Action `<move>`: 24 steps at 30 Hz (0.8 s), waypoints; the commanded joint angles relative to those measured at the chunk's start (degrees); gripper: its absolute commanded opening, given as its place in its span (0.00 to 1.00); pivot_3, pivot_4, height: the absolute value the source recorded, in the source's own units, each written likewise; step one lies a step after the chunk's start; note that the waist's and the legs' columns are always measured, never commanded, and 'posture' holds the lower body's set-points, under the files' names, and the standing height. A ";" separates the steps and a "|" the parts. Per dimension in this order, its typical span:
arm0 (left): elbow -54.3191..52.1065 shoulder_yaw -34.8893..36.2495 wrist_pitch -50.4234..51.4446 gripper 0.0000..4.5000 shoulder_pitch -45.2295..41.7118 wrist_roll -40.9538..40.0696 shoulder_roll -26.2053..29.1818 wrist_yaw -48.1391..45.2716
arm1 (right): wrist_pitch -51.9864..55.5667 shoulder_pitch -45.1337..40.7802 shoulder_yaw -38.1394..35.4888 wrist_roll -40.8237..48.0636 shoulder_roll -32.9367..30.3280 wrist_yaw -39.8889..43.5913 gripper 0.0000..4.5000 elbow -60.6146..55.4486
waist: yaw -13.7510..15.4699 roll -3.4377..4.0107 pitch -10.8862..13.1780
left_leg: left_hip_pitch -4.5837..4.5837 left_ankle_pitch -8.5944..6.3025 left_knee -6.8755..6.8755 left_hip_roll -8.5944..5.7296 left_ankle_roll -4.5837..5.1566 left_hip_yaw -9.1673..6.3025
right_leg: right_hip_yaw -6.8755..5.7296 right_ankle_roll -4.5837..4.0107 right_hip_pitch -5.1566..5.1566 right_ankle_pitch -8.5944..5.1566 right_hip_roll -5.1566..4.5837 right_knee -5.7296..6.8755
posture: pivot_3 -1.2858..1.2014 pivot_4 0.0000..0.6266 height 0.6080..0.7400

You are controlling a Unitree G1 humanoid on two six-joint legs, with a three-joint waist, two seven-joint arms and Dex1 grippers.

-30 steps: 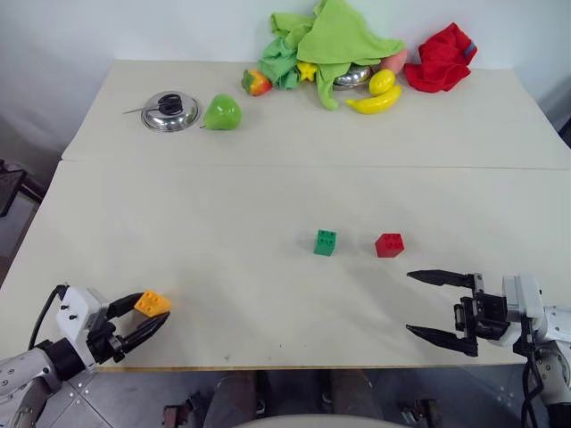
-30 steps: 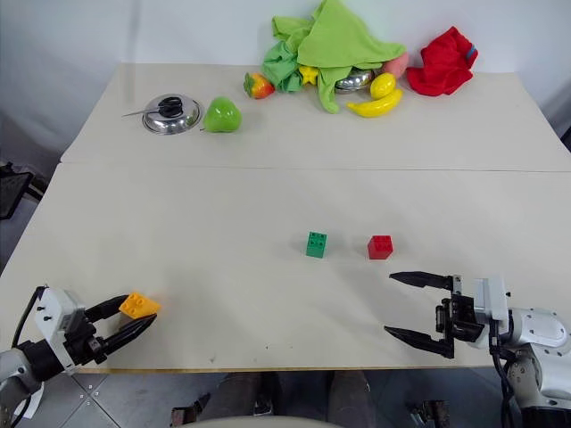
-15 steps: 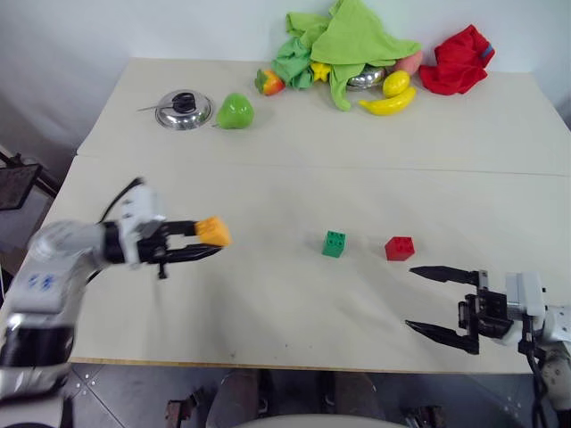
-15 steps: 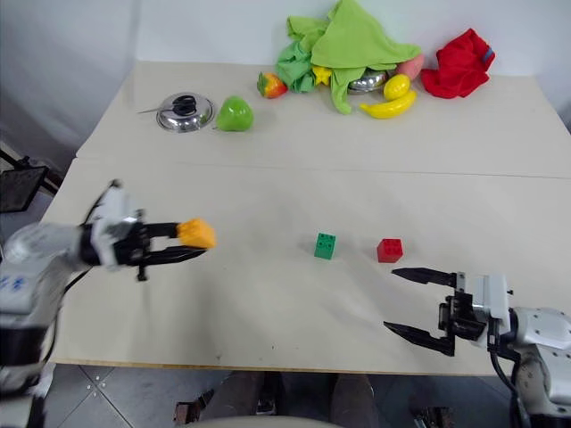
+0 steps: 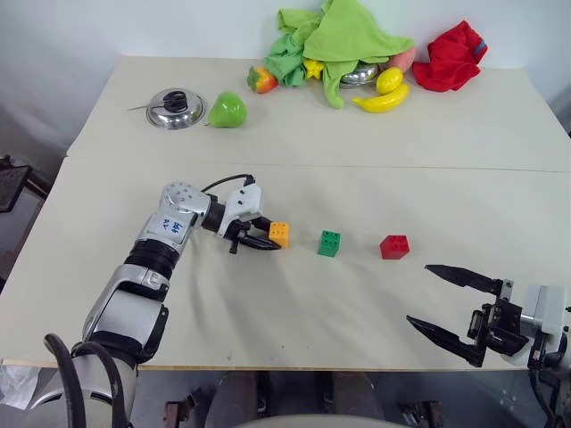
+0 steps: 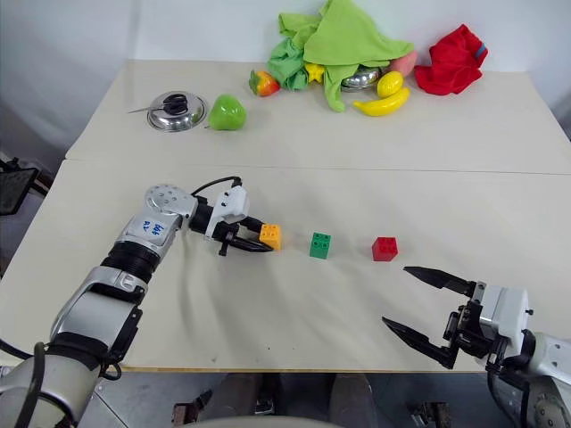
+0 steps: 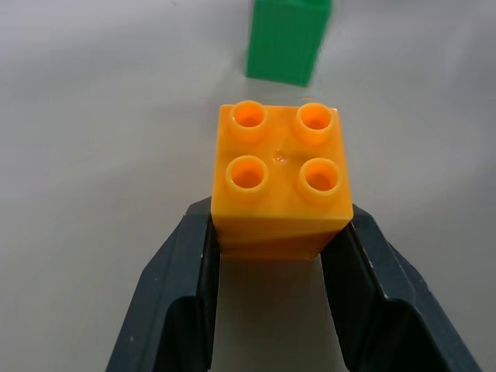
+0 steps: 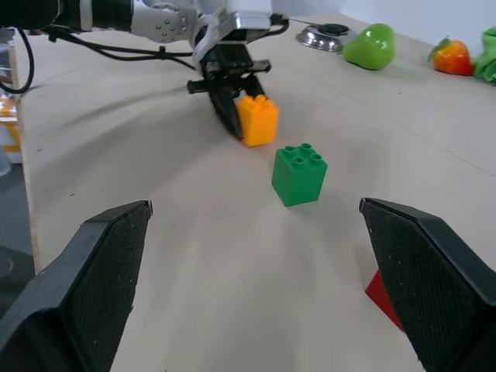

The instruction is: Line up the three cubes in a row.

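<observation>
Yellow-orange cube (image 5: 279, 234) in left tool (image 5: 264, 237)

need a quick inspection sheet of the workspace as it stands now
surface: pale table, a seam running across it
job's things: orange cube, green cube and red cube stand roughly in a row, with gaps; orange is in the left gripper
clutter: along the far edge, pot lid, green pear, strawberry toy, green cloth over a metal bowl, lemon, banana, red cloth
grippers: left gripper shut on orange cube; right gripper open, near the table's front edge, holding nothing
cables: black cable looping over the left wrist
surroundings: white wall behind, grey floor beside the table
</observation>
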 commanded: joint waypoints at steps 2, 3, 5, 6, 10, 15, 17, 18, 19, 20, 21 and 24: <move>3.15 -0.03 -3.14 0.33 -2.41 2.10 -0.88 -0.73 | -0.51 1.41 -2.34 1.63 0.41 -0.07 1.00 -1.29 | 0.01 0.00 0.00 | 0.00 0.00 0.01 0.00 0.00 0.00 | 0.01 0.00 0.00 0.00 0.00 0.00 | 0.52 0.24 1.00; 3.89 0.21 -3.56 0.33 -2.80 2.41 -1.07 -0.20 | -0.62 1.53 -2.48 1.66 0.42 0.01 1.00 -1.03 | 0.07 0.00 0.00 | 0.00 0.00 0.01 0.00 0.00 0.00 | 0.01 0.00 0.01 0.00 0.00 0.00 | 0.52 0.24 1.00; 4.72 0.79 -2.90 0.33 -3.34 2.56 -1.29 0.29 | -0.78 1.46 -2.83 1.76 0.38 0.15 1.00 0.00 | 0.12 -0.01 0.00 | 0.00 0.00 0.01 -0.01 0.01 -0.03 | 0.00 0.00 0.02 0.00 -0.02 0.00 | 0.52 0.24 1.00; 4.81 1.14 -1.72 0.33 -3.58 2.37 -1.45 0.40 | -0.81 1.29 -2.97 1.89 0.36 0.21 1.00 0.61 | 0.13 -0.01 0.00 | 0.00 0.00 0.03 -0.01 0.01 -0.05 | 0.00 0.00 0.04 0.00 -0.02 0.00 | 0.52 0.24 1.00; 1.16 2.03 4.21 0.49 -3.37 0.90 -1.09 -1.71 | -1.44 0.28 -3.04 2.35 1.35 0.26 1.00 2.82 | 0.03 -0.02 0.01 | 0.00 0.01 0.05 0.01 0.03 -0.07 | -0.01 0.02 0.06 0.01 -0.03 0.02 | 0.52 0.24 1.00; -4.81 4.42 5.67 0.80 -1.02 -1.72 3.17 -6.84 | -2.86 -2.66 -2.75 2.50 3.86 -0.56 1.00 5.08 | -0.20 -0.03 0.02 | -0.06 0.01 0.05 0.01 0.03 -0.03 | 0.02 0.02 -0.05 0.01 -0.03 0.06 | 0.52 0.24 1.00; -7.35 5.16 5.26 0.94 1.02 -2.79 5.88 -9.77 | -2.81 -3.48 -2.34 2.59 4.48 -0.75 1.00 5.27 | -0.45 -0.03 0.01 | -0.06 0.01 0.04 0.04 0.02 -0.02 | 0.03 0.01 -0.09 0.01 -0.02 0.09 | 0.52 0.24 1.00; -8.51 5.61 4.92 0.94 2.19 -3.13 7.27 -10.77 | -2.66 -3.82 -2.20 2.78 4.70 -0.82 1.00 5.28 | -0.59 -0.01 0.01 | -0.06 0.01 0.04 0.05 0.02 -0.02 | 0.04 0.00 -0.11 0.00 -0.01 0.13 | 0.52 0.24 1.00; -9.41 5.88 4.77 0.94 3.01 -3.43 8.18 -11.25 | -2.52 -4.05 -2.14 2.89 4.84 -0.86 1.00 5.29 | -0.60 -0.02 0.01 | -0.06 0.01 0.04 0.05 0.02 -0.02 | 0.05 0.00 -0.11 0.00 -0.01 0.14 | 0.52 0.24 1.00; -10.47 6.84 4.33 0.94 4.55 -4.53 9.77 -12.37 | -2.29 -4.52 -2.15 3.15 4.82 -0.87 1.00 5.43 | -0.60 -0.02 0.01 | -0.05 0.01 0.05 0.05 0.02 -0.02 | 0.06 0.00 -0.11 0.00 -0.01 0.16 | 0.52 0.24 1.00; -11.25 7.44 4.16 0.94 5.60 -5.38 10.83 -12.99 | -2.15 -4.83 -2.18 3.29 4.79 -0.85 1.00 5.54 | -0.68 -0.02 0.01 | -0.05 0.01 0.06 0.07 0.02 -0.03 | 0.06 0.00 -0.10 0.00 -0.01 0.16 | 0.52 0.24 1.00; -14.74 11.83 1.57 0.94 12.75 -9.05 16.02 -12.38 | -2.86 -5.99 -3.61 4.55 3.84 1.75 1.00 7.21 | -1.12 -0.02 0.01 | -0.05 0.01 0.08 0.24 0.02 -0.04 | 0.09 0.00 -0.11 0.00 -0.04 0.18 | 0.52 0.24 1.00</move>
